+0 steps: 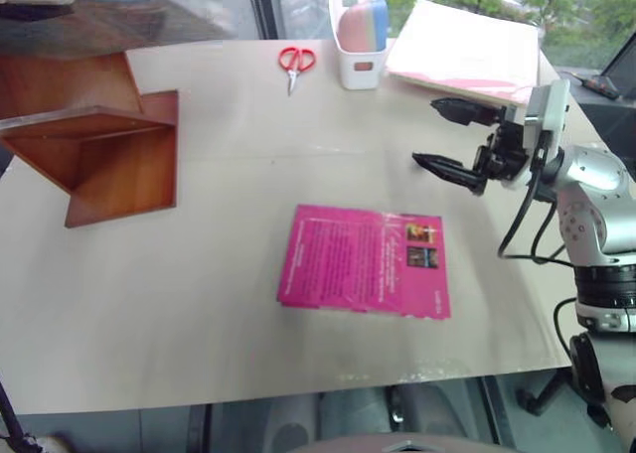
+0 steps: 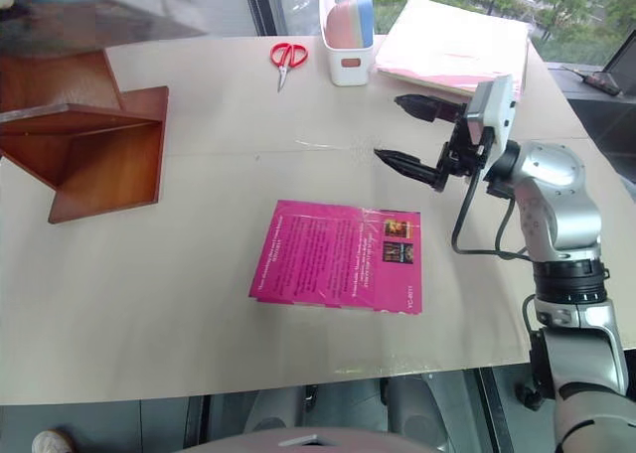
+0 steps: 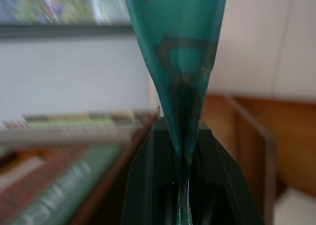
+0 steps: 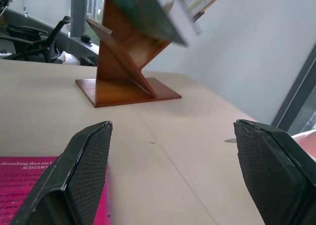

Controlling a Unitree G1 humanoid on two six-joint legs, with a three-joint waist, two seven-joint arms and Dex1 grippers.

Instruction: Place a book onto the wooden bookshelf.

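Note:
The teal-green book (image 3: 180, 62) is pinched by its edge in my left gripper (image 3: 180, 142), which is shut on it. In the right wrist view the book (image 4: 153, 13) hangs tilted over the top of the wooden bookshelf (image 4: 123, 62). That reddish-brown bookshelf (image 1: 99, 135) stands at the table's far left. My right gripper (image 1: 437, 135) hovers above the table's right side, pointing left, open with nothing between its fingers (image 4: 84, 170).
A magenta-pink book (image 1: 363, 259) lies flat in the middle of the table, just below the right gripper. At the back are red scissors (image 1: 295, 61), a white bin (image 1: 358, 36) and a pale pink folder (image 1: 467, 51).

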